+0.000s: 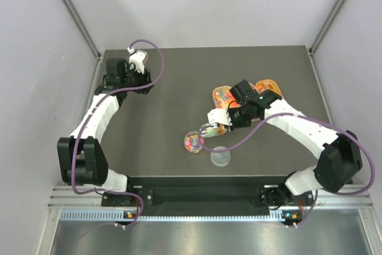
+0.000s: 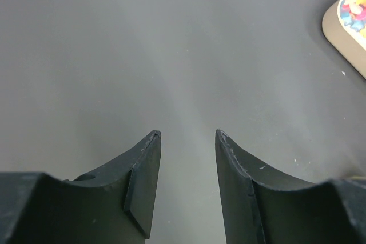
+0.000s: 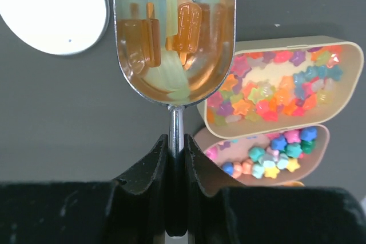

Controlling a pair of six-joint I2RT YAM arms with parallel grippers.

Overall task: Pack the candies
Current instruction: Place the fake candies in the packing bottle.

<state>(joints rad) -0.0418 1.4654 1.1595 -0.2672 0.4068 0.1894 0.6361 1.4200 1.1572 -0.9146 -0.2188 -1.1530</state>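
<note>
Progress: midway, by my judgement | right gripper [image 3: 176, 148] clamped on scoop [image 3: 174, 55] handle — candies [image 3: 151, 38] loaded, frame top | trays [image 3: 355, 55] at right hold many more | lid [image 3: 51, 10] off, upper left | left gripper [image 2: 187, 136] fingers apart — idle

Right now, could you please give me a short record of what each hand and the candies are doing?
left hand: open, empty, over the table
right hand: shut on the scoop handle
scoop: loaded with candies
trays: three, uncovered, holding star-shaped candies
lid: lying flat on the table
</note>
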